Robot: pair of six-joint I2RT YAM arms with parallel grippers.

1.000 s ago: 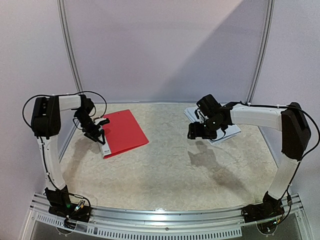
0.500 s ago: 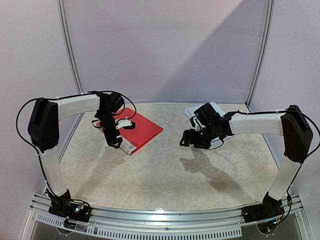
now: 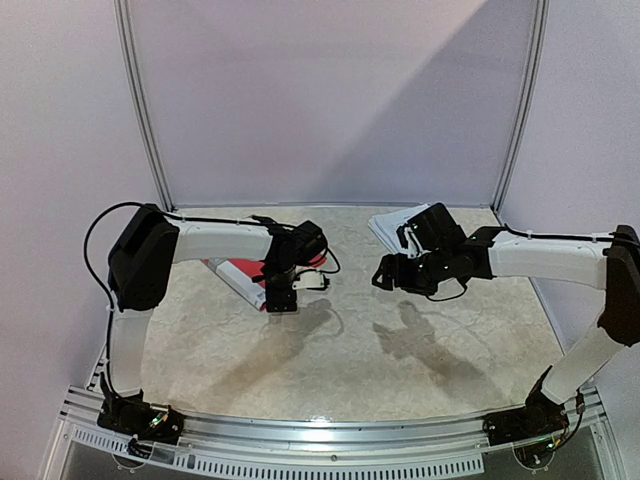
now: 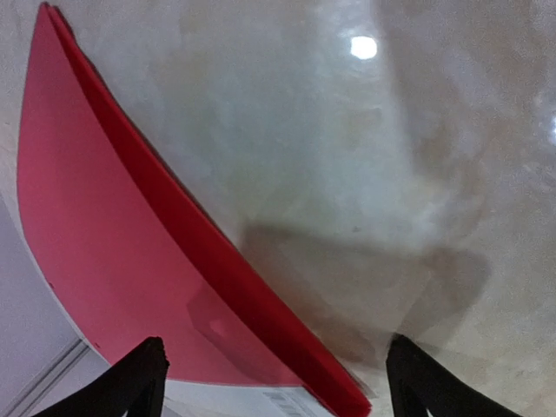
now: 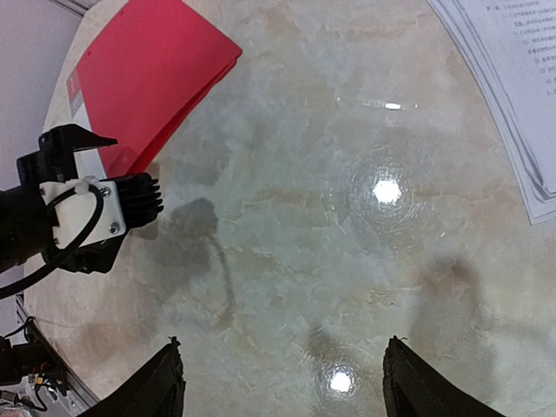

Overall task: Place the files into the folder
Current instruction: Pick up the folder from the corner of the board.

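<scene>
Folder (image 3: 238, 268) is red, closed and flat on the counter (image 3: 400, 370), left of centre. In the top view it is mostly hidden under the left arm, with only red patches and a white strip along its near edge showing. Left end effector (image 3: 282, 300) points down at the folder's near right end, fingers well apart. In the left wrist view the folder (image 4: 113, 252) fills the left side, and its long edge runs diagonally down to the bottom, between the two dark fingers (image 4: 143, 378). Left end effector (image 4: 274, 382) is spread wide, not clamped on anything; cannot tell if a finger touches the folder. A soft shadow lies on the counter (image 4: 391, 130) just right of the folder edge. Files (image 3: 392, 228) are a white stack at the far right of the counter, partly hidden behind the right arm and well apart from the folder. Right end effector (image 3: 385, 275) hangs above bare counter between folder and files, fingers apart, holding nothing. In the right wrist view the fingers (image 5: 165, 387) sit at the bottom, and the right end effector (image 5: 282, 382) has only counter (image 5: 347, 261) between them. Files (image 5: 521, 78) are at top right with lines of small print, the folder (image 5: 148, 78) at top left. Left end effector (image 5: 69, 152) is at the folder's near end.
</scene>
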